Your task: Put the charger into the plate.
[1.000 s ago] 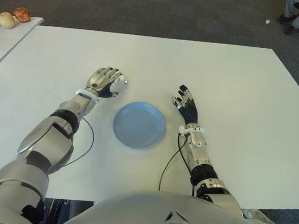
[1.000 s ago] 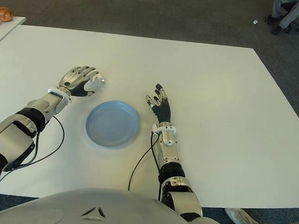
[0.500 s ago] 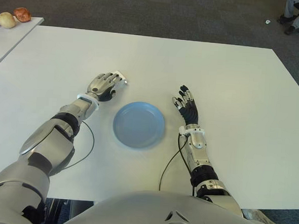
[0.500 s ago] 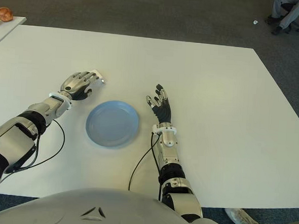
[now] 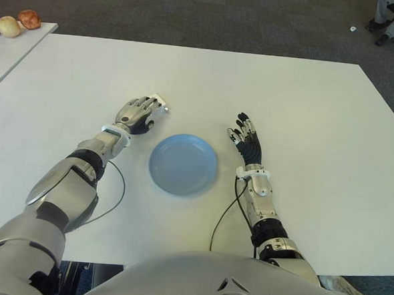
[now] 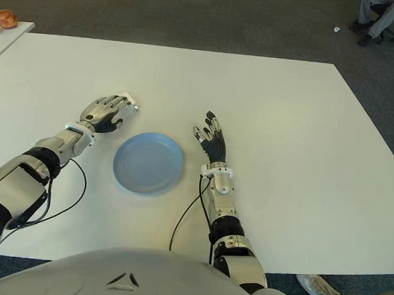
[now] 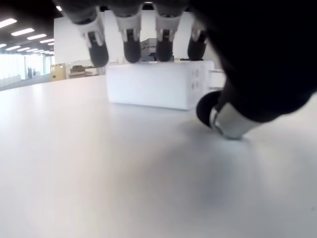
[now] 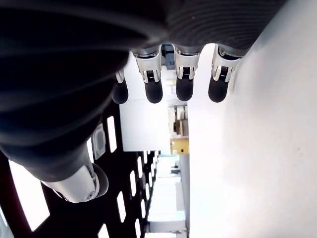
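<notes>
Nearest the robot's body, on the white tabletop [image 5: 306,114], the round blue plate [image 5: 182,164] lies bare between the two forearms, waiting to receive the charger. Just beside it on the robot's right, the right hand [image 5: 246,140] shows with its fingers straight and spread, holding nothing; it looks idle, kept out of the working arm's way.

Farther out, beyond the plate's left edge, the left hand [image 5: 137,112] is lowered palm-down over the white charger [image 7: 157,90], a small rectangular block lying on the tabletop with its metal prongs pointing away from the palm. In the left wrist view the four fingertips [image 7: 131,45] hang over the block's top edge and the thumb sits low beside its end, but none is clamped on it: the fingers are curved loosely around the charger, not gripping. That caging pose seems meant to bracket the block so a squeeze can pinch it between thumb and fingers.

Compared with a second ago, the left hand has dropped from a raised pose down to the tabletop and reached slightly forward over the charger; over the last half second it has barely moved. Plate and right hand are unchanged.
</notes>
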{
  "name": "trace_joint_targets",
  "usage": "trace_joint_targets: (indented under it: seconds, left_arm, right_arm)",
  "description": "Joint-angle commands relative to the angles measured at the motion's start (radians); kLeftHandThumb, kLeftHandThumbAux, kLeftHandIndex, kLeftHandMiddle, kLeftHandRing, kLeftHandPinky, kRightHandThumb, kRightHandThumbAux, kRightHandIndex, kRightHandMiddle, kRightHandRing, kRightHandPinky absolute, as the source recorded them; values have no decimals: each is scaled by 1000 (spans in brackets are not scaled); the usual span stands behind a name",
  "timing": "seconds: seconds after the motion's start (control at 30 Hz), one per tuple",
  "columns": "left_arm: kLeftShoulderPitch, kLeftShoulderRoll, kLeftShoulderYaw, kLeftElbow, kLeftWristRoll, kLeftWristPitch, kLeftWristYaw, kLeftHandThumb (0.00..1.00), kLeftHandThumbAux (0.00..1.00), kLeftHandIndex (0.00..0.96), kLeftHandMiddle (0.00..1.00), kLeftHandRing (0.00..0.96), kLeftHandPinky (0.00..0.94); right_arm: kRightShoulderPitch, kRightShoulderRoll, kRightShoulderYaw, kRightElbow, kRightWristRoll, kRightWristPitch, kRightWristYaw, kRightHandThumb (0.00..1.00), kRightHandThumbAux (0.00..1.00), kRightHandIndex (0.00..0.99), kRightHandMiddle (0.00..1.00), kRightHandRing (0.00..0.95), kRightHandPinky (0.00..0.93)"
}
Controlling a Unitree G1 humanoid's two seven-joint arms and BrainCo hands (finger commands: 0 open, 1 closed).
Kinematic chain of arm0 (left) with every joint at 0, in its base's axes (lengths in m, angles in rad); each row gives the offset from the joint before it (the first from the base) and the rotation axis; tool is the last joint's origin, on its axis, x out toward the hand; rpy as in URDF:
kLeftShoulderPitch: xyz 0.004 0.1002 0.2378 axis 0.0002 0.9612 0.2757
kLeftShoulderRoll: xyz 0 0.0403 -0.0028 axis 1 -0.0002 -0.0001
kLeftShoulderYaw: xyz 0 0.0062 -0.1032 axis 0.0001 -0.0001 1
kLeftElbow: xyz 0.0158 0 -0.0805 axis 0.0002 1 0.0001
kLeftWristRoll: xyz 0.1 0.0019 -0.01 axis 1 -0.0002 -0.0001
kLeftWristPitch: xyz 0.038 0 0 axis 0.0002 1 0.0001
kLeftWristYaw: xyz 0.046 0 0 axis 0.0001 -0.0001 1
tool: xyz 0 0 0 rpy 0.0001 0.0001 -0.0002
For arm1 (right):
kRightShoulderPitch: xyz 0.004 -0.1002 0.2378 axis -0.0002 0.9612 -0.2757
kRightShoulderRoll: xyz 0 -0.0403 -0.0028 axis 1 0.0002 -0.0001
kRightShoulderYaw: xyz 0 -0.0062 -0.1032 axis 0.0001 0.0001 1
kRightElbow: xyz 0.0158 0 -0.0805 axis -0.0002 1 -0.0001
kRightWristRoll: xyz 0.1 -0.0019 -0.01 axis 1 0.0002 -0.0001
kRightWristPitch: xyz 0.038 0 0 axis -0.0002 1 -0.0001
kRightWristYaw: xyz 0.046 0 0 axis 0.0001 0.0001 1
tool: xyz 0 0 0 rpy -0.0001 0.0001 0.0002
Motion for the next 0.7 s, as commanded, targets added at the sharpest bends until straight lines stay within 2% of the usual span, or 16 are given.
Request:
trace_joint_targets:
  seconds: [0.03, 0.17, 0.7]
  left_arm:
    - [48, -22, 0, 26, -11, -3, -86, 0, 610, 0, 0, 0, 0]
    - [52, -23, 9, 25, -21, 0, -101, 0, 597, 0, 0, 0, 0]
    - [87, -29, 72, 29, -123, -7, -268, 0, 533, 0, 0, 0, 17]
  right_arm:
    - [51, 9, 0, 30, 4, 40, -3, 147, 688, 22, 55, 49, 96]
    - [52, 9, 0, 26, 3, 41, -5, 142, 684, 21, 54, 49, 93]
    - [62, 6, -1, 5, 11, 48, 12, 144, 692, 16, 53, 43, 88]
